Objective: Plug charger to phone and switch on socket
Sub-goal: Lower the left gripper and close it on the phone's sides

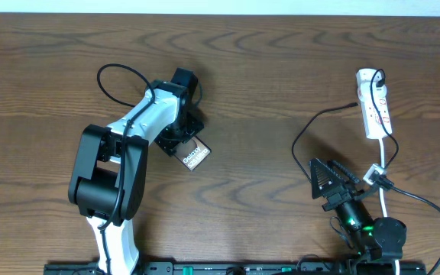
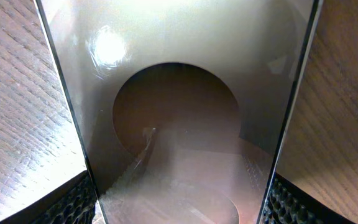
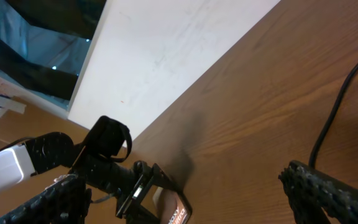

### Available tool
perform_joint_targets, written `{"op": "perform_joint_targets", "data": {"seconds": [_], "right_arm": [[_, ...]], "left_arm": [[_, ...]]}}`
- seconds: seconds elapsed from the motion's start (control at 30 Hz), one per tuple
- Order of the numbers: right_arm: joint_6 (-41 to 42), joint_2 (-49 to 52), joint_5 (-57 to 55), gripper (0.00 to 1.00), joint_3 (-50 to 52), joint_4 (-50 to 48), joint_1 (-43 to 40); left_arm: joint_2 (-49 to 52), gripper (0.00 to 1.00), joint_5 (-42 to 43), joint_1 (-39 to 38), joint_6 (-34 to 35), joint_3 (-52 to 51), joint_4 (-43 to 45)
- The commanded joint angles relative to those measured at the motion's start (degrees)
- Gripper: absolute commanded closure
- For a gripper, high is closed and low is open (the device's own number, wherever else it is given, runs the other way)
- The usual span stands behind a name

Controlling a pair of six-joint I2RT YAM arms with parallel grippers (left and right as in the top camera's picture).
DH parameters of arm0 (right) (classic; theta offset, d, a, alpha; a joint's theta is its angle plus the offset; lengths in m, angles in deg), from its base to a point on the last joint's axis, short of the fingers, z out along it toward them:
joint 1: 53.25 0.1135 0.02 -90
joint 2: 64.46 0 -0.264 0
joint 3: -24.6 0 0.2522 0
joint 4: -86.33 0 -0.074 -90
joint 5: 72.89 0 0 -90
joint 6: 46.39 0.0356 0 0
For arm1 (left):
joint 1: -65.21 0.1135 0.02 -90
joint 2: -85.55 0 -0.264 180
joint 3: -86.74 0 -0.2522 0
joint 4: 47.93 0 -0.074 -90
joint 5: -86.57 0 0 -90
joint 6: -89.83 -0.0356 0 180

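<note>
The phone [image 1: 195, 157], a silvery-grey slab with white lettering, lies left of the table's middle. My left gripper [image 1: 183, 145] reaches down over it. In the left wrist view the phone [image 2: 179, 81] fills the gap and both pads [image 2: 73, 202] press against its long edges. The right wrist view shows a corner of the phone [image 3: 178, 214] far off. The charger [image 1: 304, 130], a thin black cable, loops from beside the socket [image 1: 374, 111] toward my right gripper [image 1: 334, 186], which stands open and empty. The cable [image 3: 328, 124] passes near its right finger.
The socket's white cord [image 1: 388, 164] runs down the right side past the right arm's base [image 1: 376, 233]. The left arm's white body [image 1: 121, 176] covers the table at the left. A pale wall [image 3: 166, 50] borders the far table edge.
</note>
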Motion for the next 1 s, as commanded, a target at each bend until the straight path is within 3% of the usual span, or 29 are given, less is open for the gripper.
{"op": "perform_joint_targets", "data": {"seconds": [0.0, 0.6, 0.97], "right_arm": [[-0.66, -0.31, 0.33, 0.01, 0.09, 0.24, 0.07], [-0.66, -0.31, 0.33, 0.01, 0.07, 0.24, 0.07], [-0.66, -0.31, 0.33, 0.01, 0.07, 0.24, 0.07]], "left_arm": [[0.7, 0.3, -1.25, 0.07, -1.77, -1.03, -1.22], [-4.37, 0.3, -1.25, 0.09, -3.5, -1.03, -3.41], [-4.37, 0.3, -7.56, -0.31, -3.5, -1.18, -3.32]]}}
